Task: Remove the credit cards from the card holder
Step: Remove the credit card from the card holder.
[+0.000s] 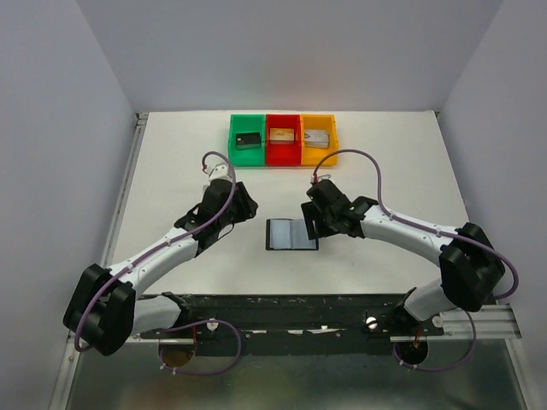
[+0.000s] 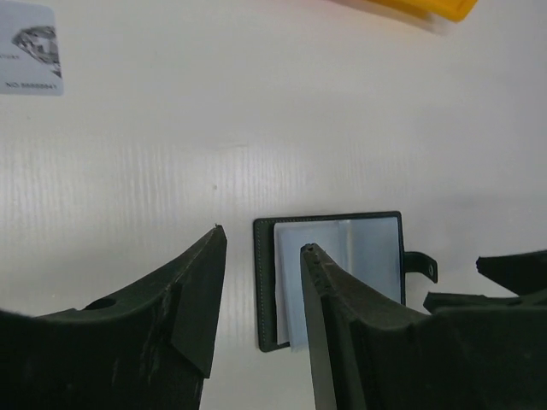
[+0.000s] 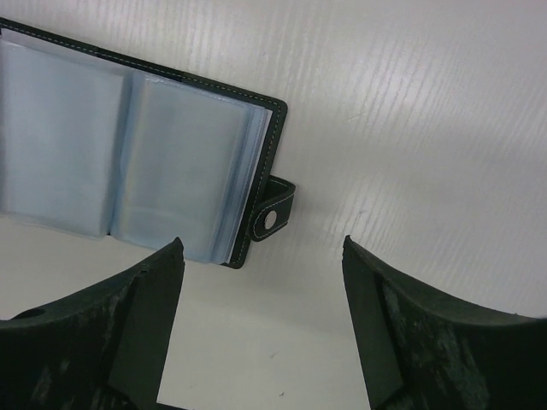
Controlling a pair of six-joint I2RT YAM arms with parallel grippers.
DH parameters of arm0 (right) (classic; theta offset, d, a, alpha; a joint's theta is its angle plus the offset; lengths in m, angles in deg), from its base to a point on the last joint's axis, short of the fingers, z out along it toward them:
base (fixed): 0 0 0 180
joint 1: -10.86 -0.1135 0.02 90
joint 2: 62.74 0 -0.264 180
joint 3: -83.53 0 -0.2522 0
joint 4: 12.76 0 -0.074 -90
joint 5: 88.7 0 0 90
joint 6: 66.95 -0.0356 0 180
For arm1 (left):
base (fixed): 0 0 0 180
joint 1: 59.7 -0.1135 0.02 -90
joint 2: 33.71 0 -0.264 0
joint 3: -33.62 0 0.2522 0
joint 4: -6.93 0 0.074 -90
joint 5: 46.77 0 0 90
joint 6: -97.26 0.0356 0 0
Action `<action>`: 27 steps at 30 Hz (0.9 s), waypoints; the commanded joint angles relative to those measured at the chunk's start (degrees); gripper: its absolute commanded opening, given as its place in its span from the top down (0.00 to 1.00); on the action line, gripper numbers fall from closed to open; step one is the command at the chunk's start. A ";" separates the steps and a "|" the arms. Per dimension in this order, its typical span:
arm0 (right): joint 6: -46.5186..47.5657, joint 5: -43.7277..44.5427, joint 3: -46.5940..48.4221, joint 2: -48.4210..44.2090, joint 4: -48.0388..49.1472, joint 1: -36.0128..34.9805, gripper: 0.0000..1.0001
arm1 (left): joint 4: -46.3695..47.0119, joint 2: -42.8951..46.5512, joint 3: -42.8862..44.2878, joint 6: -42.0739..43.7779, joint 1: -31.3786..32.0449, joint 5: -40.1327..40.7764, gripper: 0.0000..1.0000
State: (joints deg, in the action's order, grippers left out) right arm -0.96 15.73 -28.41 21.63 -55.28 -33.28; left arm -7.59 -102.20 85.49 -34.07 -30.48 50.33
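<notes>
The table is white and flat, with plain pale grey walls on three sides and a dark metal rail along the near edge. At the far edge, in the middle, three small bins sit in a row and touch each other: a green bin, a red bin and a yellow bin. Each one has a little block in it. The card holder lies open and flat in the middle of the table, a bit closer to the near edge than to the bins. Its pale blue see-through pockets face up, and its snap tab sticks out on the right side. The left gripper is at the card holder's left edge, its fingers apart with that edge in view between them. Neither finger touches the holder. The right gripper is by the right edge, near the tab, its fingers spread very wide and holding nothing. A silver-grey card lies flat on the bare table, well apart from the holder.
</notes>
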 commanded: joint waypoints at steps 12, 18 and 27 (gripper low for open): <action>-1.13 4.55 6.34 11.33 -3.85 1.60 0.35 | 0.40 2.13 -3.83 -2.80 4.19 0.11 0.52; -0.78 3.41 6.08 12.21 -3.94 2.48 0.47 | 0.49 1.78 -3.92 -2.89 4.27 0.03 0.53; -0.34 1.82 5.73 13.35 -2.98 3.27 0.62 | 1.81 1.78 -4.09 -3.06 4.36 -0.15 0.53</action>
State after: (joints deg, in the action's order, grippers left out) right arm -1.28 18.31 -23.55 33.77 -58.10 -30.48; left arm -6.86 -101.26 81.84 -36.75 -26.57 50.26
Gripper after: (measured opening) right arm 0.421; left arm 0.469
